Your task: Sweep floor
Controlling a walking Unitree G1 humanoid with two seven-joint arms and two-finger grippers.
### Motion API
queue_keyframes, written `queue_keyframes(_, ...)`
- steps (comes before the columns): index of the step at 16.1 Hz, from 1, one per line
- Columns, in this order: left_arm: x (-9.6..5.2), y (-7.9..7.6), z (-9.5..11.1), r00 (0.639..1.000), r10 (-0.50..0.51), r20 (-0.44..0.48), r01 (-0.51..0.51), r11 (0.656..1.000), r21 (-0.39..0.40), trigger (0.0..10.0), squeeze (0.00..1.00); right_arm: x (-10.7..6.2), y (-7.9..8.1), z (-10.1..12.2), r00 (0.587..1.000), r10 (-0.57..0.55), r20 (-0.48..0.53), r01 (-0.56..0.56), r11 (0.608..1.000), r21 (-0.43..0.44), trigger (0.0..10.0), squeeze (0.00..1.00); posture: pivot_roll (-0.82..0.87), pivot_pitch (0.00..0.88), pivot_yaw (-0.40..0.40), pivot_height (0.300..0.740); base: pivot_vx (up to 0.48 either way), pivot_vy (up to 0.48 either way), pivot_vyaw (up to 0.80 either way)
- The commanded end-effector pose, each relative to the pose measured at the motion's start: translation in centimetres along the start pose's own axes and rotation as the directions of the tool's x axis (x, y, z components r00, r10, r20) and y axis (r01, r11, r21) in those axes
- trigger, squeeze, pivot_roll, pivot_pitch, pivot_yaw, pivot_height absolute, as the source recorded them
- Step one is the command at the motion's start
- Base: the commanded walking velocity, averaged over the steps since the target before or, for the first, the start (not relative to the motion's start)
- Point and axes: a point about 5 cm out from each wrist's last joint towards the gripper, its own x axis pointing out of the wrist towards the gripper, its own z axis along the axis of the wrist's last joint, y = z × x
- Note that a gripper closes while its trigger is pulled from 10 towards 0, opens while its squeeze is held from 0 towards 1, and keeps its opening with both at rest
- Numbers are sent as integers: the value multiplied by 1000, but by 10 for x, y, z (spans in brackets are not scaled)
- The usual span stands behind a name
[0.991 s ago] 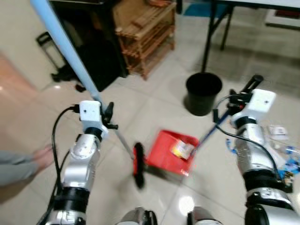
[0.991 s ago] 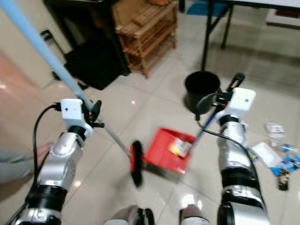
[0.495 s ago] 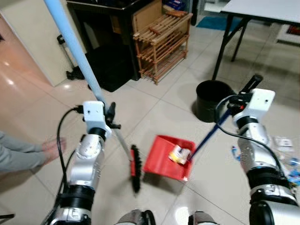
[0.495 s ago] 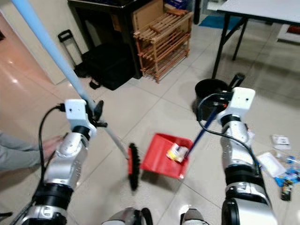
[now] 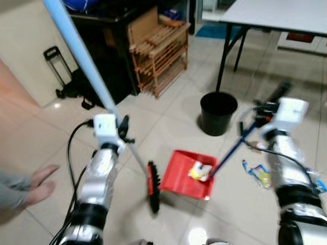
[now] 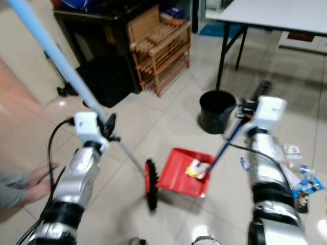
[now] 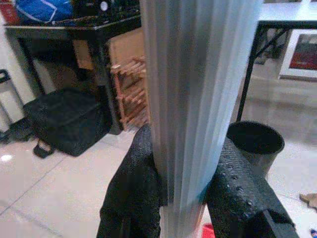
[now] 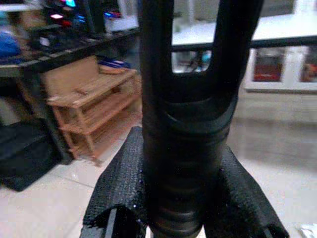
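Note:
My left gripper [image 5: 121, 127] is shut on the broom's pale blue handle [image 5: 82, 56], which slants up to my left. The broom's black and red head [image 5: 152, 187] is held above the tiled floor just left of the red dustpan [image 5: 186, 173]. A yellow and white piece of litter [image 5: 201, 171] lies in the pan. My right gripper [image 5: 270, 100] is shut on the dustpan's dark blue handle [image 5: 232, 151], with the black grip [image 8: 190, 114] between the fingers in the right wrist view. In the left wrist view the handle [image 7: 195, 94] stands between both black fingers [image 7: 133, 193].
A black bin [image 5: 218, 112] stands behind the dustpan, in front of a white table [image 5: 276, 13] with black legs. A wooden rack [image 5: 158, 51] and a black bag [image 5: 84, 87] sit at the back left. Loose litter [image 5: 260, 173] lies on the floor right. A person's bare feet rest low left.
The camera has shifted, so the whole scene moved. Broom head and dustpan stay close together with the litter in the pan; both grippers keep their holds.

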Motion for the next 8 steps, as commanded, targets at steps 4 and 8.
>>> queue_keyframes(4, 4, 16, 9, 998, 52, 45, -52, 999, 2, 10000, 0, 4, 15, 8, 998, 43, 47, -44, 999, 15, 10000, 0, -282, 79, 120, 740, 460, 0, 0)
queue_keyframes(8, 6, 26, 13, 998, 51, 45, -53, 998, 33, 10000, 0, 7, 27, 5, 998, 41, 45, -44, 998, 52, 10000, 0, -249, 51, 151, 740, 462, 0, 0)
